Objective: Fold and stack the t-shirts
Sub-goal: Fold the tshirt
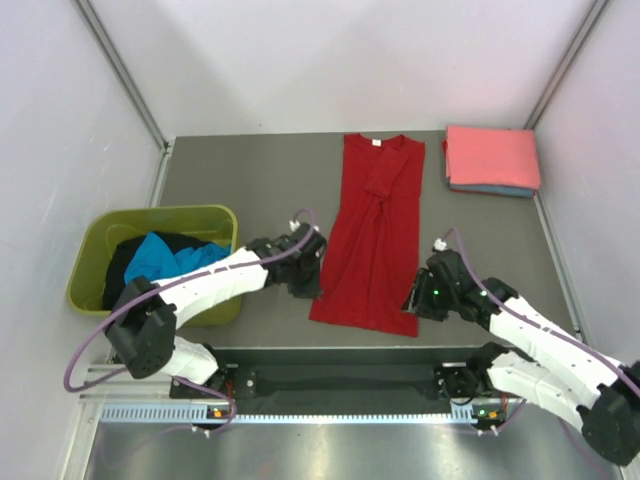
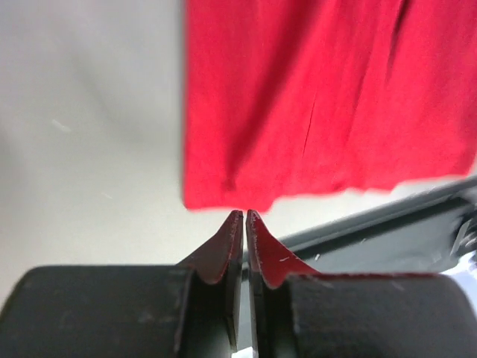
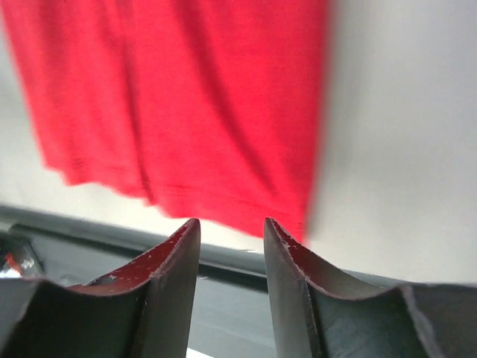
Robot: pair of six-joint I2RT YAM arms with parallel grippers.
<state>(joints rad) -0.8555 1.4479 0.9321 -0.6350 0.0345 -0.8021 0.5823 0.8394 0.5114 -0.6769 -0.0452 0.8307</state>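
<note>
A bright red t-shirt [image 1: 375,235] lies lengthwise mid-worktop [image 1: 250,170], sleeves folded in, hem toward the arms. The left jaws sit just beside its near left corner, all but closed with only a slit between them, holding nothing. The right jaws stand apart and empty by the near right corner. A folded salmon-pink t-shirt [image 1: 492,156] rests on a blue t-shirt [image 1: 490,189] at the far right. The olive-green tub [image 1: 95,240] holds a turquoise t-shirt [image 1: 165,258] and a black t-shirt [image 1: 120,265].

Bare table [image 1: 250,170] flanks the red t-shirt [image 1: 375,240]; the green tub [image 1: 90,255] apparently crowds the left edge.
</note>
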